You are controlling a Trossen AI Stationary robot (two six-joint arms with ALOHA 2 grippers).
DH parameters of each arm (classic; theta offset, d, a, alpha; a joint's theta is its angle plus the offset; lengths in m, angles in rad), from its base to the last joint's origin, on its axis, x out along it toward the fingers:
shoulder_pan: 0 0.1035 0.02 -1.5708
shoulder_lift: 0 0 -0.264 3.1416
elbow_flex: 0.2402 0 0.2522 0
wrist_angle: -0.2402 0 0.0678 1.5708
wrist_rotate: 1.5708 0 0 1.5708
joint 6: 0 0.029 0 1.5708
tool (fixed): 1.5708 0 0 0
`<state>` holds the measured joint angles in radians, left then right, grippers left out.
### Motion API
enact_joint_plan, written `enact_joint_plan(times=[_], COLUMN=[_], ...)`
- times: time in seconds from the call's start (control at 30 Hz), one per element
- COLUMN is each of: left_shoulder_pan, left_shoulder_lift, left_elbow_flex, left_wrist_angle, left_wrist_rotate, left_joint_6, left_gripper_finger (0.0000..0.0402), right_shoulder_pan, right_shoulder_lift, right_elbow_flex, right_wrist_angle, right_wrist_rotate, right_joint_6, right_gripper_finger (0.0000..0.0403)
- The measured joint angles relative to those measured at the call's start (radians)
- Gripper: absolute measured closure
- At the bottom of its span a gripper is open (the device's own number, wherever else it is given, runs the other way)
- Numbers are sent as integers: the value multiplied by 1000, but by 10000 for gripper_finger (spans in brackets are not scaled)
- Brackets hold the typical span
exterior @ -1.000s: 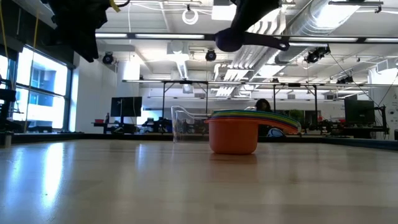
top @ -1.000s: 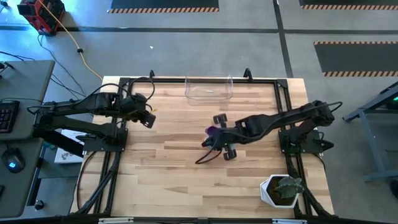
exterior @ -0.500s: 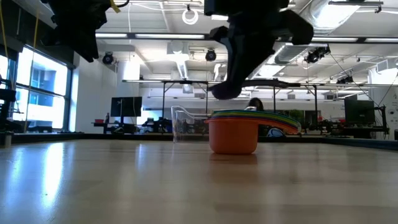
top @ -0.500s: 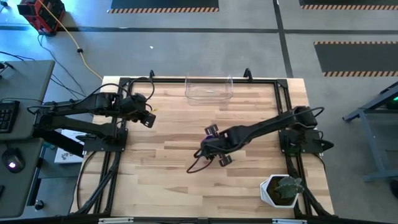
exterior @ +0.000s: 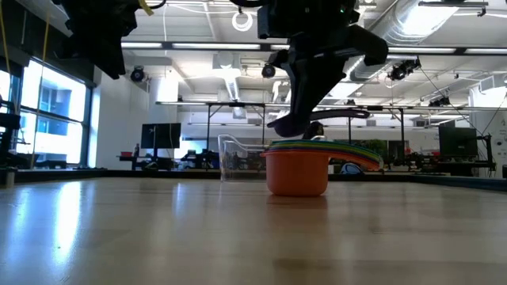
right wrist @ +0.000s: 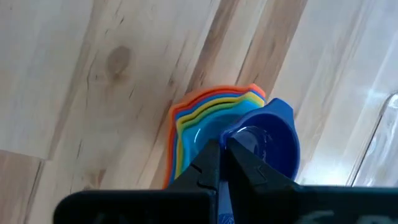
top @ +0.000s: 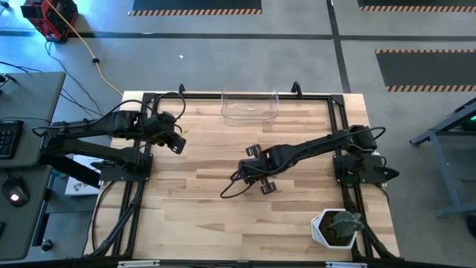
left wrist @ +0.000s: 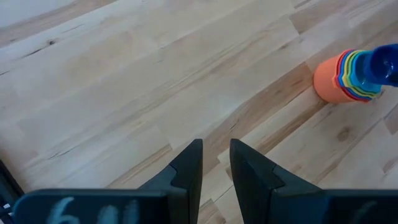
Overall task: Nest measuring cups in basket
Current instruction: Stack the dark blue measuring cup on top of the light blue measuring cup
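A: Where's the right gripper (right wrist: 219,163) rn?

B: Over mid-desk, directly above the nested stack of measuring cups (exterior: 305,165). I've got it clamped on the handle of a small blue cup (right wrist: 268,140), bowl hanging just over the stack's open centre. In the low view the bowl sits barely above the stack rim; can't tell if it's touching yet.

A: Why hold it by the handle?

B: My guess: keeps the fingers clear of the bowl so it can drop inside the others w/o the gripper fouling the rims. The stack itself has the orange cup (left wrist: 329,81) outermost, then yellow, green, blue rims inside, so the smaller one goes in the middle.

A: Which way's it pointing?

B: Mouth up, roughly level. Long axis runs handle-to-bowl, straight out ahead of the gripper; handle back between the fingers, bowl at the far end. The stack's own handles fan out to one side, so the held handle prob. needs lining up w/ those.

A: Basket?

B: Clear basket (top: 250,106) is well beyond the gripper, at the desk's far edge, nothing visible in it. Stack isn't in it yet.

A: Left arm?

B: Left gripper (left wrist: 215,163) parked off to the side, well away, fingers slightly apart, holding nothing.
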<state>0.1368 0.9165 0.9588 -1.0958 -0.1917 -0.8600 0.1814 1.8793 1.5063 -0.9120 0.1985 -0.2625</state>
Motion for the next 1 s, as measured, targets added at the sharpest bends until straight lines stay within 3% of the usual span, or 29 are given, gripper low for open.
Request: enact_joint_plan(times=[0.17,0.3,0.57,1.0], left_shoulder_pan=[0,0,0,0], left_shoulder_lift=[0,0,0,0], left_elbow_flex=[0,0,0,0], left_wrist_angle=[0,0,0,0], left_wrist_rotate=[0,0,0,0], left_joint_6=[0,15,20,44], left_gripper_finger=[330,330,330,330], right_shoulder_pan=[0,2,-3,-3], right_shoulder_lift=[0,0,0,0], right_elbow_flex=[0,0,0,0], right_wrist_angle=[-30,-27,-27,-26], right_wrist_rotate=[-66,-10,-48,-49], right_joint_6=[0,0,14,22], right_gripper_finger=[403,403,402,350])
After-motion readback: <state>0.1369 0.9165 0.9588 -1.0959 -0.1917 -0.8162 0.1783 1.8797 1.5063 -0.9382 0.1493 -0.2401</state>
